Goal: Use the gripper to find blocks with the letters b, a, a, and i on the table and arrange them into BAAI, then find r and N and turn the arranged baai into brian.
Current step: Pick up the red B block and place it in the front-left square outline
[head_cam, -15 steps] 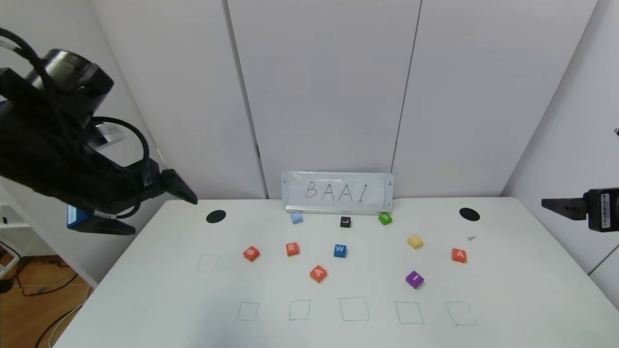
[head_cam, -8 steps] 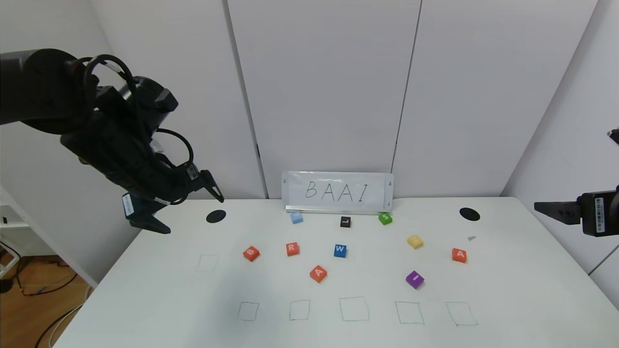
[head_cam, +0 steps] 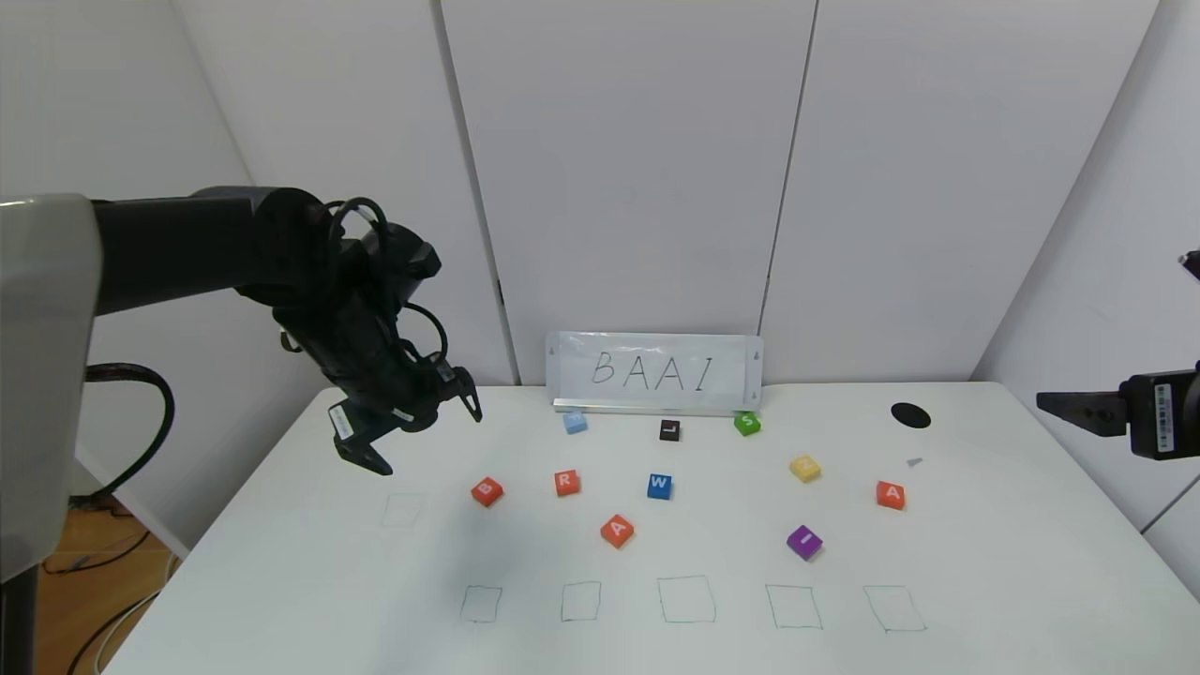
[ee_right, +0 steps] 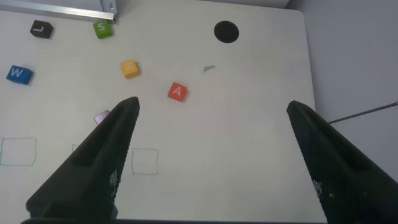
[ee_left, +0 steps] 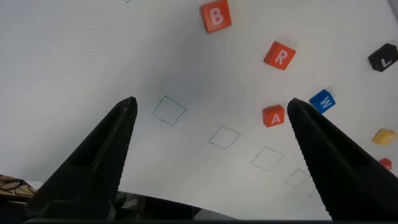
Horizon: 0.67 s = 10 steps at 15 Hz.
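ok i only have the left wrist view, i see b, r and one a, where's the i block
observer: the purple I block is on the right half of the table, just behind the fourth drawn square from the left.
operator: and the second a
observer: the second A block sits farther right, behind and to the right of the I.
operator: right gripper doing anything
observer: the right gripper hangs near the table's right edge, open and empty.

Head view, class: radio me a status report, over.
Left gripper open, above table's far-left area, short of orange-red B cube. Right gripper open, off right edge. Green squares unfilled. Nothing blocking.
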Each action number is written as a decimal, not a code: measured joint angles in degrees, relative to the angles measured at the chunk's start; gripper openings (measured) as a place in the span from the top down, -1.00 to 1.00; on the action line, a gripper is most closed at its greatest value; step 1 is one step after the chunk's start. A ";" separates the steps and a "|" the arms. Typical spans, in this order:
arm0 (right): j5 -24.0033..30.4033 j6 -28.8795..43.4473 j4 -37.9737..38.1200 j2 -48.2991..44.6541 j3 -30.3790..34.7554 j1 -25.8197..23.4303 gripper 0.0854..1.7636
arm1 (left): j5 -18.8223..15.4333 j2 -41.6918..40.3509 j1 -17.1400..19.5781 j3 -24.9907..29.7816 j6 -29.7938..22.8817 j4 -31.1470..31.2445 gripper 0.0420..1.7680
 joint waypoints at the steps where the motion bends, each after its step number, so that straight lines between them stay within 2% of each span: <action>1: 0.00 -0.05 -0.02 0.00 0.00 0.00 -0.94 | 0.90 1.46 -0.17 0.00 -0.76 -0.41 -0.94; 7: 0.00 -0.05 0.00 -0.10 0.05 -0.01 -0.94 | 4.40 8.57 -1.19 -0.02 -6.60 -3.38 -0.94; 10: 0.09 -0.16 0.00 -0.11 0.11 -0.01 -0.94 | 4.78 10.89 -1.62 0.02 -7.52 -4.74 -0.94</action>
